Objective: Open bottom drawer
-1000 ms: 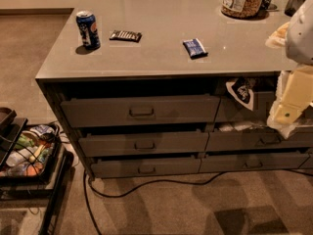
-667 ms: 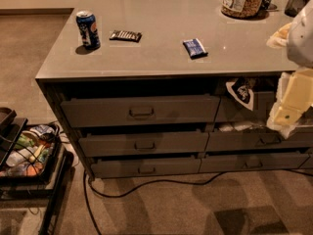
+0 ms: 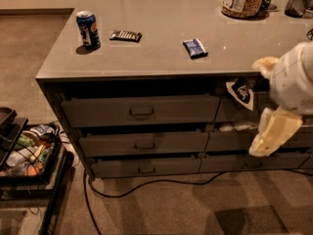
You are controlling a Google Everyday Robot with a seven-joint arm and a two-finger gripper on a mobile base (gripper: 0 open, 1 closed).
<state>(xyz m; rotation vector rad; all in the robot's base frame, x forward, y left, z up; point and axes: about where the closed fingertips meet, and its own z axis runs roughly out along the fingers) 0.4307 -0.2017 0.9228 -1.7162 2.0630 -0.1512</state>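
Your gripper point(image 3: 273, 130) hangs at the right end of the counter point(image 3: 161, 58), in front of its right-hand drawers. It is apart. The bottom drawer point(image 3: 145, 166) is lowest of 3 in the counter's left stack, well apart from the gripper. A can point(image 3: 88, 30) stands on the counter's left corner.

Office break area, snack-strewn counter point(image 3: 161, 13), drawers point(image 3: 98, 112), gripper point(image 3: 274, 133) at right
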